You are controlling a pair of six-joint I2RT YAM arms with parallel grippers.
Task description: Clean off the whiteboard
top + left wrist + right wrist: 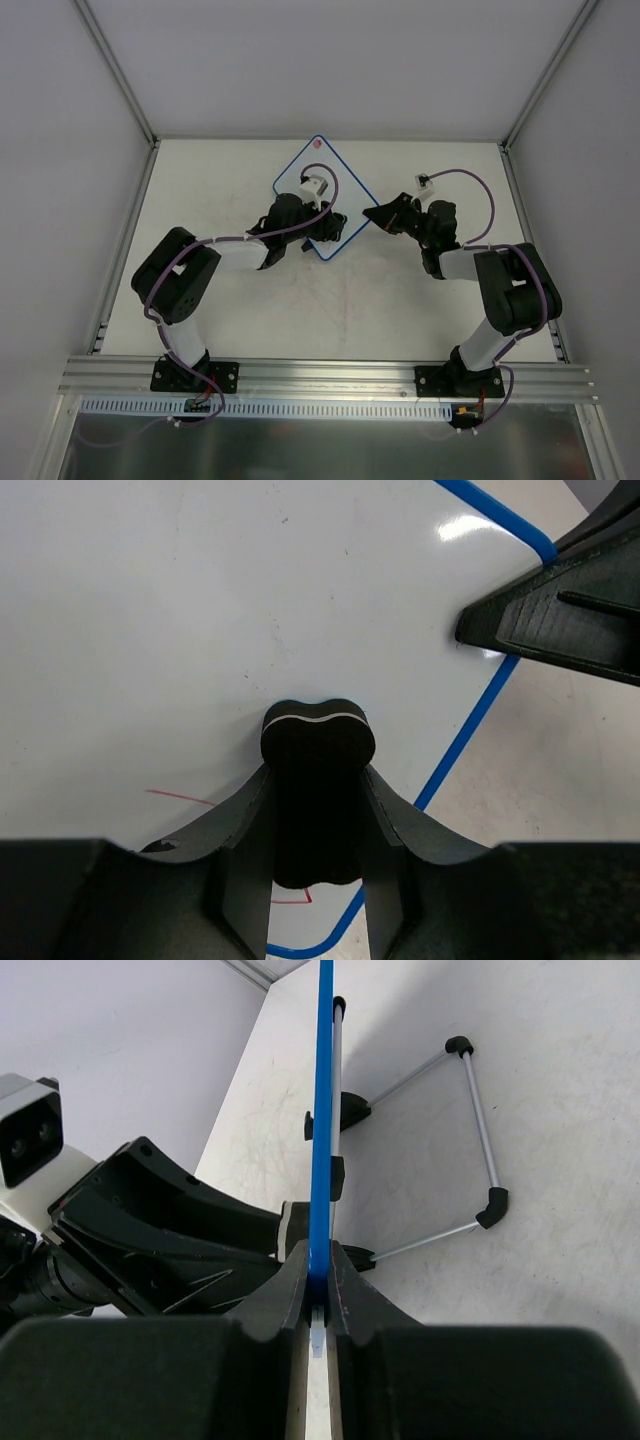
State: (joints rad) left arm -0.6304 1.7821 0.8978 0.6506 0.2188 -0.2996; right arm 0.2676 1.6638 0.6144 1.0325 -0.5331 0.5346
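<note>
The whiteboard (308, 168) has a blue frame and a pink dot (318, 144) at its far corner, and sits at the table's middle back, turned like a diamond. My left gripper (328, 228) is shut on the black bone-shaped eraser (318, 735), which presses on the white surface (200, 610) near the board's lower right edge. Thin red lines (180, 797) show beside the eraser. My right gripper (373, 217) is shut on the board's blue edge (322, 1110), seen edge-on between its fingers (350, 1290).
The board's wire stand (482, 1130) with black joints lies on the table behind the board. My left arm (150, 1230) is close on the board's other side. The right finger (560, 615) reaches into the left wrist view. Grey walls enclose the table.
</note>
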